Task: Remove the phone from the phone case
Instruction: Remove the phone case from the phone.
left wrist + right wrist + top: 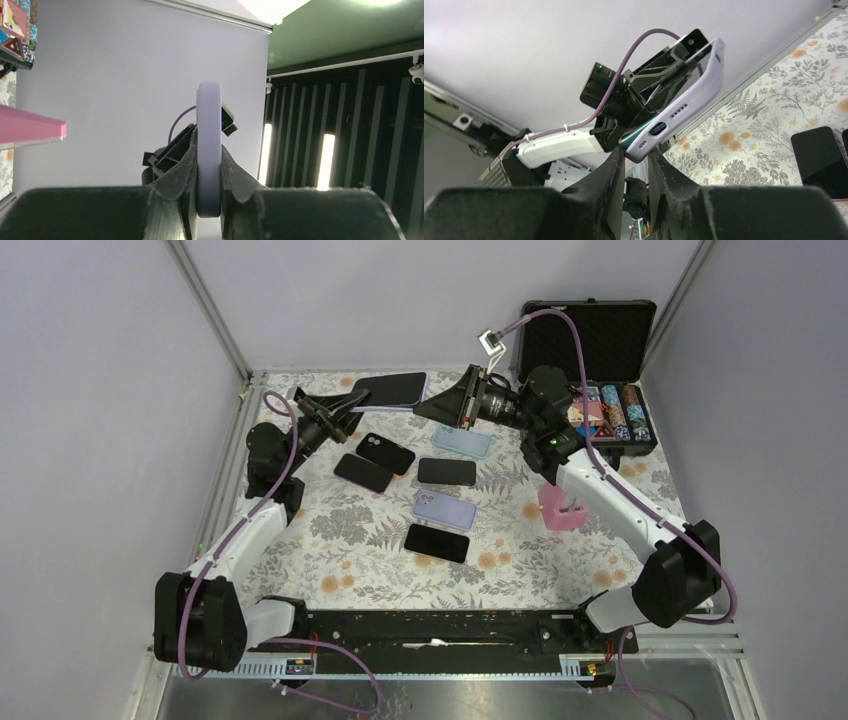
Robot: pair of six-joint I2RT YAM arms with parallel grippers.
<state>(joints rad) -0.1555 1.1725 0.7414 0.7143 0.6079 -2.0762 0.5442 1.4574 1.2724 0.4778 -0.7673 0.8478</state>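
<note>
A phone in a lavender case (393,388) is held in the air over the table's back edge, between both grippers. My left gripper (352,400) is shut on its left end; in the left wrist view the case's edge (209,125) stands upright between my fingers (209,150). My right gripper (428,406) is shut on the right end. In the right wrist view the case's bottom corner (684,105) sits between my fingers (634,152), and a teal phone edge (633,138) shows at the case's lip.
Several other phones lie on the floral table, among them a dark one (436,542), a lavender one (445,508) and a light blue one (461,442). A pink stand (562,508) is at the right. An open black case (600,335) with poker chips (612,412) stands at the back right.
</note>
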